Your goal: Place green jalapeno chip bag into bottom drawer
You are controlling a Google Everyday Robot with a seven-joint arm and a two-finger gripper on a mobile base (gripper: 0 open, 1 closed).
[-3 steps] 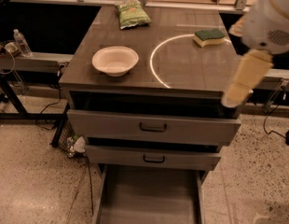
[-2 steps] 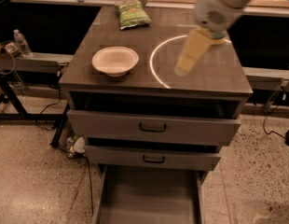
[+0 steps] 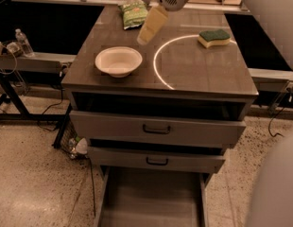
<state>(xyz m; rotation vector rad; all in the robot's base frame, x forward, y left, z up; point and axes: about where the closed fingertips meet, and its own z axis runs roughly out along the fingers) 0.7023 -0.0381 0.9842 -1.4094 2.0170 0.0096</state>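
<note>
The green jalapeno chip bag (image 3: 133, 14) lies on the far left part of the cabinet top, crinkly and green with a pale top edge. My gripper (image 3: 146, 34) hangs from the arm at the top of the view, just right of and in front of the bag, above the tabletop and not touching it. The bottom drawer (image 3: 151, 205) is pulled out at the foot of the cabinet, and its flat grey floor shows with nothing on it.
A white bowl (image 3: 118, 61) sits at the front left of the top. A green-and-yellow sponge (image 3: 214, 38) lies at the right. A white circle (image 3: 158, 65) is marked on the top. Two upper drawers (image 3: 156, 129) are shut. A stand and cables are on the left floor.
My arm has swung left across the cabinet top, from beyond the right edge to beside the chip bag. The bag, bowl, sponge and drawers have not moved.
</note>
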